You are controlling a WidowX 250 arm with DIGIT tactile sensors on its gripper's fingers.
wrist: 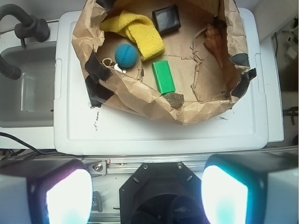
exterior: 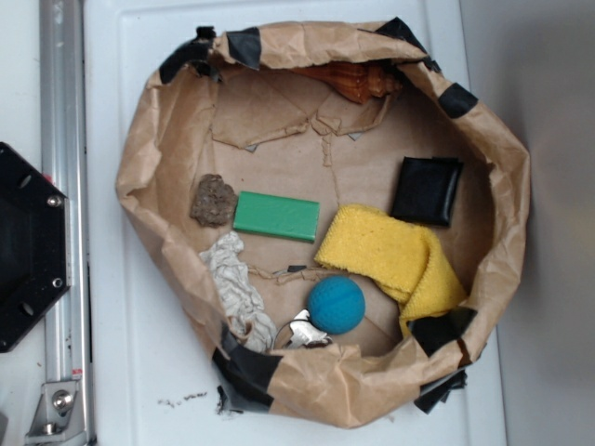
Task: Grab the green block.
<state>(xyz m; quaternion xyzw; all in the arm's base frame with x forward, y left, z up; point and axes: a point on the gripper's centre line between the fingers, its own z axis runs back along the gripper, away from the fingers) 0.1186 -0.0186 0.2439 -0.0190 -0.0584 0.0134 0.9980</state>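
The green block (exterior: 276,216) is a flat bright green slab lying on the floor of a brown paper bag basin (exterior: 167,246), between a brown rock (exterior: 213,201) and a yellow sponge cloth (exterior: 390,255). In the wrist view the green block (wrist: 163,77) lies far ahead inside the paper basin (wrist: 140,100). My gripper (wrist: 147,193) is open and empty, fingers (wrist: 67,196) wide apart, high above the robot base, well back from the basin. The gripper does not show in the exterior view.
In the basin: teal-blue ball (exterior: 336,304), black square pouch (exterior: 427,190), crumpled white cloth (exterior: 232,283), orange-brown shell (exterior: 358,82), small shiny foil piece (exterior: 305,330). The basin sits on a white plastic lid (exterior: 121,372). The black robot base (exterior: 28,246) and metal rail (exterior: 63,214) stand left.
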